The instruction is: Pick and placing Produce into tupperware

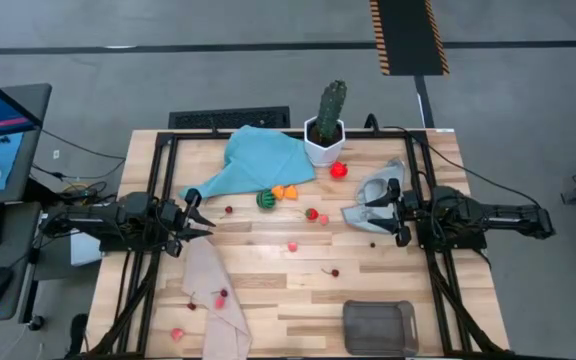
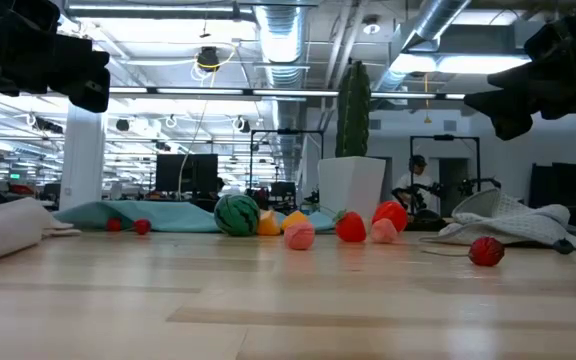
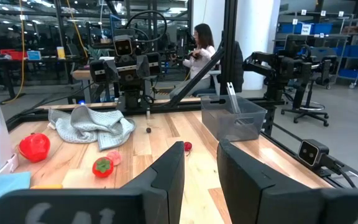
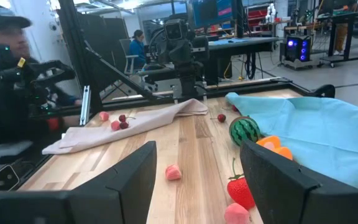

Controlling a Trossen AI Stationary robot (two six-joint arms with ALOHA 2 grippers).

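Hovering over opposite counter edges, our left gripper (image 1: 200, 222) has narrow empty jaws and our right gripper (image 1: 392, 212) wider empty ones, probably parked, since the produce (image 1: 311, 214) sits mid-counter, well apart from the empty tupperware (image 1: 379, 327).

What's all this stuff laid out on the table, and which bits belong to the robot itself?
Toy produce: many small pieces, mostly red and pink, scattered mid-table.
Striped ball: one, green, beside the teal cloth.
Teal cloth: one, far side.
Beige cloth: one, near left.
Grey cloth: one, right side.
Cactus: one, green, in white pot, far edge.
Tupperware: one, clear grey, near right, looks empty.
Left gripper: dark, left edge, fingers slightly apart, empty.
Right gripper: dark, right side, fingers open, empty.
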